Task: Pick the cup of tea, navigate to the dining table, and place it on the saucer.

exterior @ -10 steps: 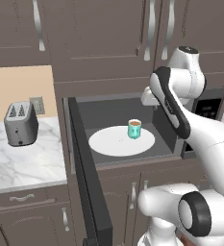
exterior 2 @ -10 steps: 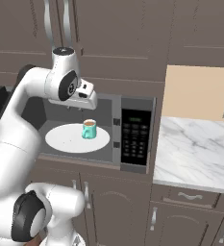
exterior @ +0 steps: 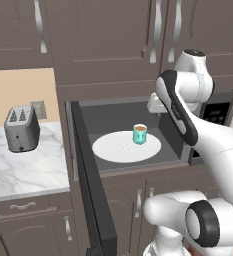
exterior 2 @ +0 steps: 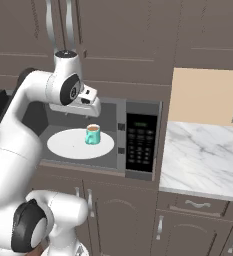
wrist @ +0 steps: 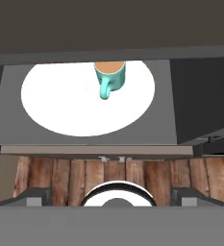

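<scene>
The cup of tea [exterior: 139, 134] is a small teal mug with brown liquid, standing upright on a large white round plate [exterior: 113, 150] inside an open microwave. In the right base view the cup [exterior 2: 92, 134] sits just below and beyond my gripper [exterior 2: 94, 106], which hangs at the top of the microwave's mouth, apart from the cup. My gripper [exterior: 155, 106] is open and holds nothing. In the hand view the cup [wrist: 110, 77] is ahead at the plate's [wrist: 60, 105] far side, handle toward me, and my gripper [wrist: 111, 197] has its tips spread wide. The saucer and dining table are out of view.
The microwave door [exterior: 88, 185] swings open toward me on the left. Its control panel [exterior 2: 142, 145] is on the right. A toaster [exterior: 21, 129] stands on the marble counter [exterior: 23, 170]; more counter [exterior 2: 203, 160] lies to the right. Cabinets hang close above the microwave.
My hand has edged slightly toward the microwave's opening. The cup and plate have not moved.
</scene>
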